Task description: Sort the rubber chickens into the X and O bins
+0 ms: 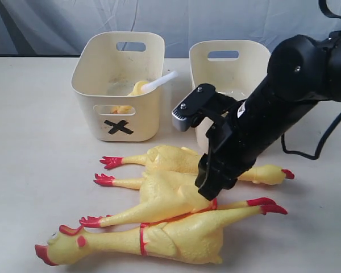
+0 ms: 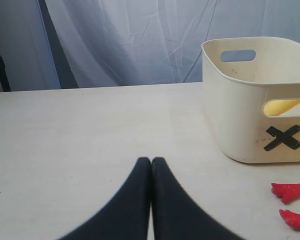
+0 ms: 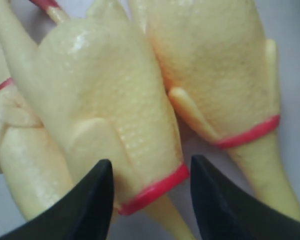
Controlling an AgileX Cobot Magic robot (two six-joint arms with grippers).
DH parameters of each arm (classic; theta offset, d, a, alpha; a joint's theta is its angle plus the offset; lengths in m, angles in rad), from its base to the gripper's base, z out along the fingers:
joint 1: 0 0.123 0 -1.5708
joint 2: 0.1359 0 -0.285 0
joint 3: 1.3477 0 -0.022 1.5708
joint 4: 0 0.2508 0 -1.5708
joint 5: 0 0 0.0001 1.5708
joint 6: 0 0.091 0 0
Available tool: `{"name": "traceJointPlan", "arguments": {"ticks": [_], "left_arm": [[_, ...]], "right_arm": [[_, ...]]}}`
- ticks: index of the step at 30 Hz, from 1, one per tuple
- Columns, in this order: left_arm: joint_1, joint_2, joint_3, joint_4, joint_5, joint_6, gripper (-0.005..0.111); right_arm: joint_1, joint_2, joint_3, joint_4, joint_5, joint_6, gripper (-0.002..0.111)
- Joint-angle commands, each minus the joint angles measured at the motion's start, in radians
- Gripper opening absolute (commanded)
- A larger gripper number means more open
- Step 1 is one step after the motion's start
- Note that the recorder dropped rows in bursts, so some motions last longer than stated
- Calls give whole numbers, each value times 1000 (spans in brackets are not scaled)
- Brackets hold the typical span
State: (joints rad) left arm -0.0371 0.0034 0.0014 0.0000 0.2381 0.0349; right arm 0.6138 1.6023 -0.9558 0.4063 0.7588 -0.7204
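Observation:
Three yellow rubber chickens lie side by side on the table: a back one point(image 1: 170, 156), a middle one point(image 1: 162, 193) and a front one point(image 1: 182, 236). A fourth chicken point(image 1: 139, 87) with a white squeaker tube point(image 1: 162, 81) lies in the X bin point(image 1: 118, 122). My right gripper point(image 1: 216, 187) hangs open over the middle chicken point(image 3: 110, 100), its jaws straddling the red neck band point(image 3: 155, 190) without closing on it. The second cream bin point(image 1: 227, 62) stands behind my right arm, and its mark is hidden. My left gripper point(image 2: 151, 161) is shut and empty, over bare table left of the X bin point(image 2: 250, 100).
Red chicken feet point(image 2: 287, 191) lie just in front of the X bin. A grey curtain point(image 1: 45, 23) closes off the back of the table. A black cable point(image 1: 324, 136) trails from my right arm at the right edge.

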Motion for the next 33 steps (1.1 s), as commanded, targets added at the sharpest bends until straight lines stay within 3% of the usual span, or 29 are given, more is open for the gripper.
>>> {"name": "traceJointPlan", "arguments": {"ticks": [1, 5, 12, 16, 18, 22, 29, 33], "left_arm": [[-4, -3, -1, -6, -6, -6, 0], [-4, -3, -1, -6, -6, -6, 0], [-4, -3, -1, -6, -6, -6, 0], [-4, -3, -1, -6, -6, -6, 0], [-4, -3, -1, -6, -6, -6, 0], [-4, -3, -1, -6, -6, -6, 0], [-4, -3, -1, -6, -6, -6, 0], [-4, -3, -1, -6, -6, -6, 0]], "right_arm": [[2, -58, 3, -148, 40, 230, 46], [2, -73, 3, -176, 121, 330, 46], [2, -48, 26, 151, 92, 223, 46], [2, -16, 26, 151, 37, 226, 46], [2, -16, 26, 142, 12, 167, 46], [5, -16, 26, 125, 16, -160, 46], [5, 14, 26, 125, -14, -267, 46], [5, 35, 26, 258, 8, -397, 46]]}}
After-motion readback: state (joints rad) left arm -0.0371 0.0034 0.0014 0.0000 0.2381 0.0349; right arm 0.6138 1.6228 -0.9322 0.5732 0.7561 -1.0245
